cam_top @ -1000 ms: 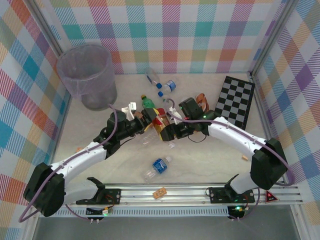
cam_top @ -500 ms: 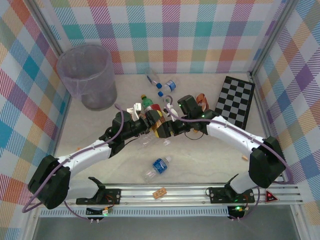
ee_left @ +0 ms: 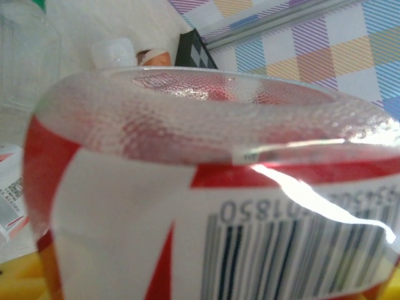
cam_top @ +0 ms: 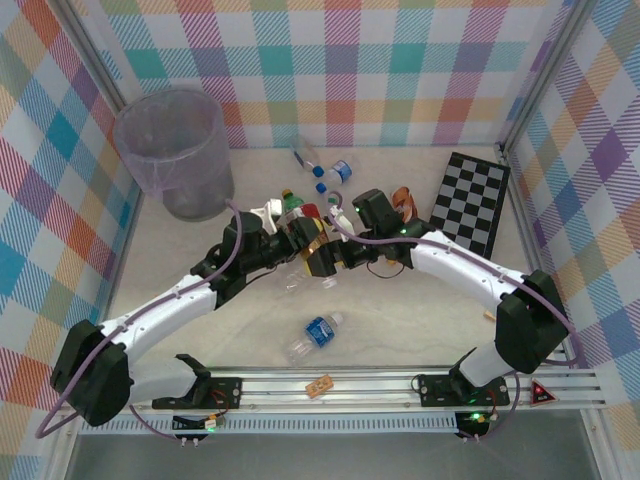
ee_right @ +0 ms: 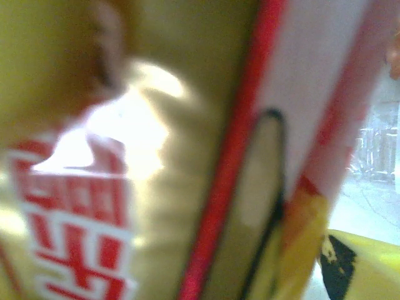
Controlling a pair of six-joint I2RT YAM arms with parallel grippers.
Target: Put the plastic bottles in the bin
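place: robot lab cell | evidence: plaid walls, aluminium rail

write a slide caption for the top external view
An amber red-labelled bottle between the left gripper and right gripper mid-table; grey bin far left, checkerboard right.

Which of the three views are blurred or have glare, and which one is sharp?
Left wrist view: the red-labelled bottle sits very close, its barcode legible, a white glare streak over it, the background soft. Right wrist view: heavily blurred, a bright glare patch on the amber bottle. Top external view: sharp, evenly lit.
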